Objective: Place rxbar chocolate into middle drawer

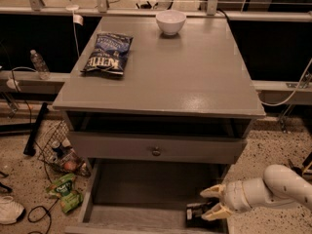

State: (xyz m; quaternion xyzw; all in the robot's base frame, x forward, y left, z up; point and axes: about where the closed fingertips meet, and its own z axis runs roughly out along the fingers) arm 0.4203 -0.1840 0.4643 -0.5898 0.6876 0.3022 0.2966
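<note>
**Item 1: rxbar chocolate**. Black wrapper w/ small white marks. Lies flat inside the middle drawer, at the 5 o'clock corner of the tray, close to the front wall.

**Item 2: middle drawer**. Grey wooden tray, pulled out toward 6 o'clock, low side walls, plain flat btm. Contents: the bar only.

**Item 3: end effector**. Two tan fingers on a white arm that enters from approx. 4 o'clock. Pos.: over the 5 o'clock corner of the tray. State: released, fingers spread well apart, one toward 12 o'clock and one toward 6. The bar sits just beside the lower finger; whether they touch, can't tell.

**Item 4: drawer front**. Grey, w/ small round knob. Closed, directly above the open tray.

**Item 5: worktop**. Grey cabinet top, carries 2 things:
- chip bag, dark blue, lying flat at approx. 10 o'clock.
- bowl, white, upright, at 12 o'clock near the back edge. Well apart from the bag.

**Item 6: floor, 8–9 o'clock of cabinet.** Wire basket w/ misc. items, green packet, white shoe, water bottle standing further back on a rail.
</note>
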